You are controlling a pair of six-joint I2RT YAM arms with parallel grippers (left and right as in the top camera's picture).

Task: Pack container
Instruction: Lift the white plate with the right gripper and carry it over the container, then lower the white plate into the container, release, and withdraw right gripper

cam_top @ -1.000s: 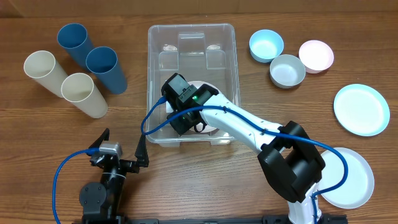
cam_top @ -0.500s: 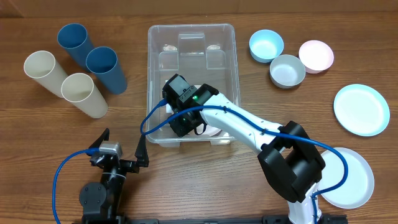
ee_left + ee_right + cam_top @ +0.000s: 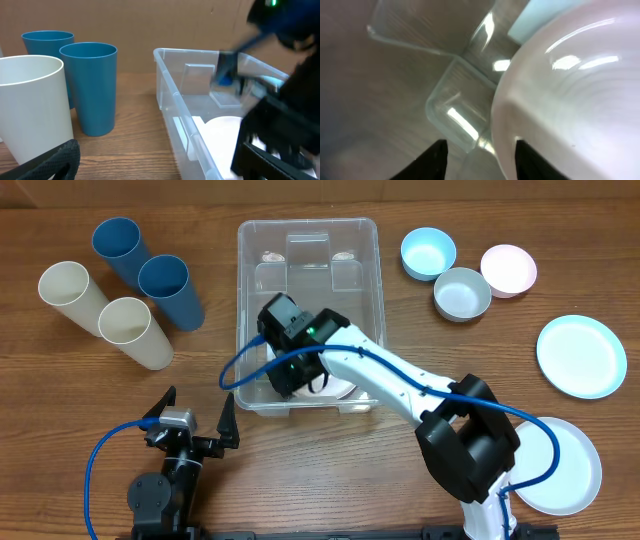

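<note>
The container sat at the middle of the far edge of the counter, one white plate lying in its near end; the packing looked barely begun. The right gripper was down inside it, fingers apart, the plate's rim between them but not pinched. The left gripper rested by the near edge, fingers spread and empty. Left to pack, by my judgement: four cups toward the far-left corner; three bowls toward the far-right; two plates along the right edge. A pale label showed on the bottom; no writing was legible.
</note>
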